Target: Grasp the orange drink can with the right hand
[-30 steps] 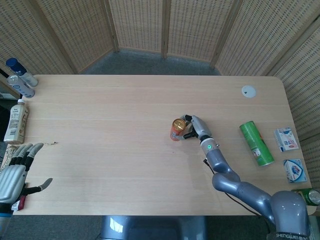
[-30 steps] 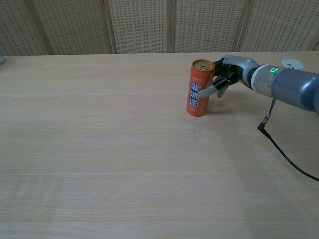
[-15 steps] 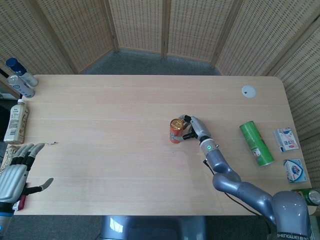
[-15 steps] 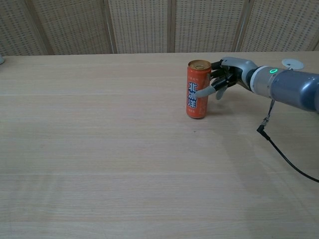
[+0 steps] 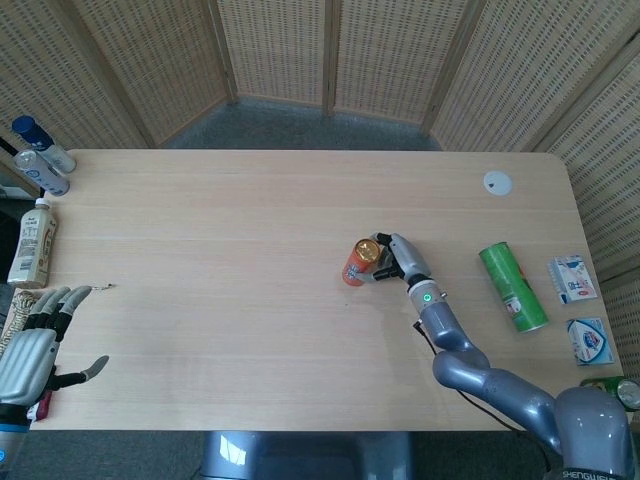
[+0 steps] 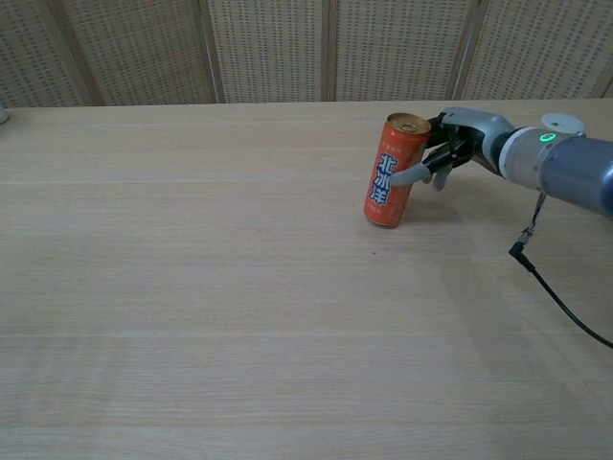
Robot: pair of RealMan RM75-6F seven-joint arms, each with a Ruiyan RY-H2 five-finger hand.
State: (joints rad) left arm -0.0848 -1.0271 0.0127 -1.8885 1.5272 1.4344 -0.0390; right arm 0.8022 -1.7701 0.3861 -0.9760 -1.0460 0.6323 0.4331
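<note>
The orange drink can (image 5: 356, 266) (image 6: 392, 176) stands right of the table's middle and leans to the right, its top tipped toward my right hand (image 5: 391, 259) (image 6: 446, 153). That hand holds the can's upper part: the thumb lies across the side facing the chest camera, and the other fingers curl against its far right side. The can's base still touches the table. My left hand (image 5: 30, 346) hovers at the near left corner, fingers spread, holding nothing; only the head view shows it.
A green tube (image 5: 512, 287) lies to the right of my right arm, with small packets (image 5: 572, 278) and a white disc (image 5: 497, 182) beyond. Bottles (image 5: 31, 243) stand along the left edge. A black cable (image 6: 551, 292) trails from my right wrist.
The can first straightened from a slight lean to the right, then tipped and shifted right with my right hand closed around its top. The left hand has barely moved.
</note>
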